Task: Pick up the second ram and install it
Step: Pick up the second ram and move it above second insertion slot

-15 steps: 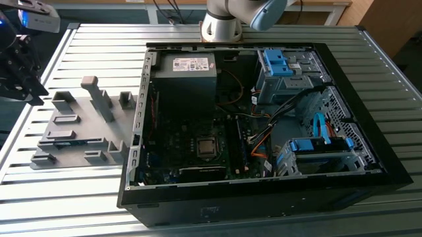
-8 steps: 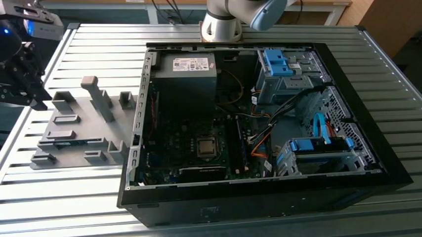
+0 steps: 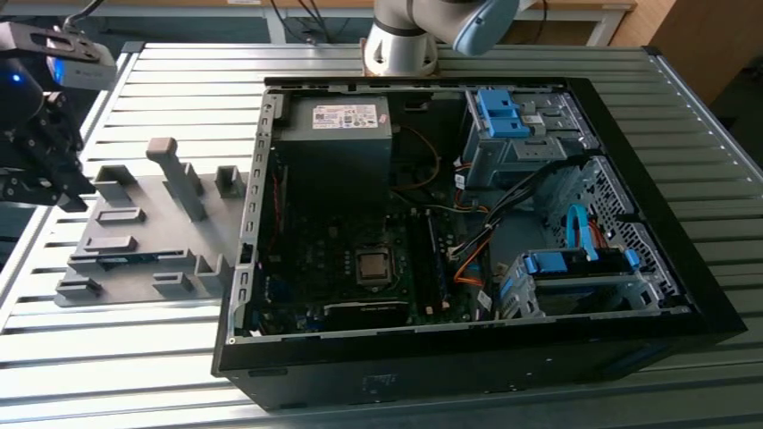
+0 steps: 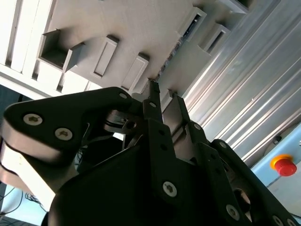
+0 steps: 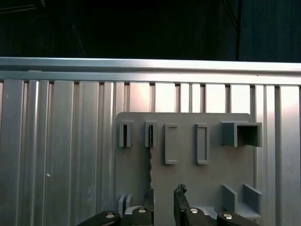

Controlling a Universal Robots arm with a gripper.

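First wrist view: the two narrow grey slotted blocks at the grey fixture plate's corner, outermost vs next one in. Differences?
The outermost grey slotted block has nothing in its slot; the neighbour block holds one end of the thin flat ram strip, seen edge-on. The neighbour block's strip runs toward the open gripper; the outermost block sits off to one side of it. Shared: same grey, shape and size, slots parallel.

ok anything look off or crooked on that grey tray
Nothing stands out: the second ram stands on edge, straight in its slots on the grey holder, and the open fingers hold nothing.
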